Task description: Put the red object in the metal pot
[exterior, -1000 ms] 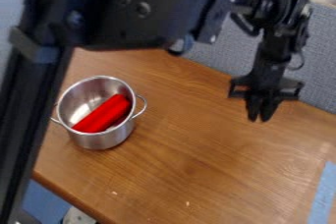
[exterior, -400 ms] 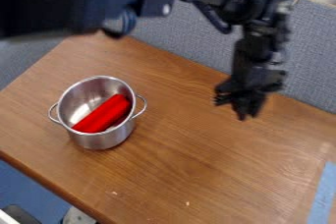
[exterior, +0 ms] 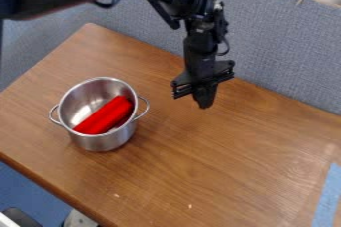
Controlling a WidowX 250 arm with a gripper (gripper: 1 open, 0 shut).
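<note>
Moved: my gripper (exterior: 201, 96) has swung left across the table (exterior: 253, 171) since 1 s ago, from near the right edge to a spot nearer the middle, above and to the right of the pot (exterior: 99, 115). The bar and pot have not shifted.
Fingers: they point down and look drawn close together, holding nothing; how narrow the gap is, I cannot tell from this view.
Bar: the red bar (exterior: 104, 116) lies inside the pot, slanted, its upper end leaning toward the right side of the rim, its lower end down toward the base at the left.
Pot: upright on the wood, 1 small handle visible on the left and 1 on the right, well apart from my gripper.
Handling, as I judge it: the bar looks stiff, light and smooth, so it could slip in a loose pinch. I would take it across its narrow width near the middle. The steel wall is slick, so the bar may slide if the pot is nudged.
Progress: the placing looks done to me.
</note>
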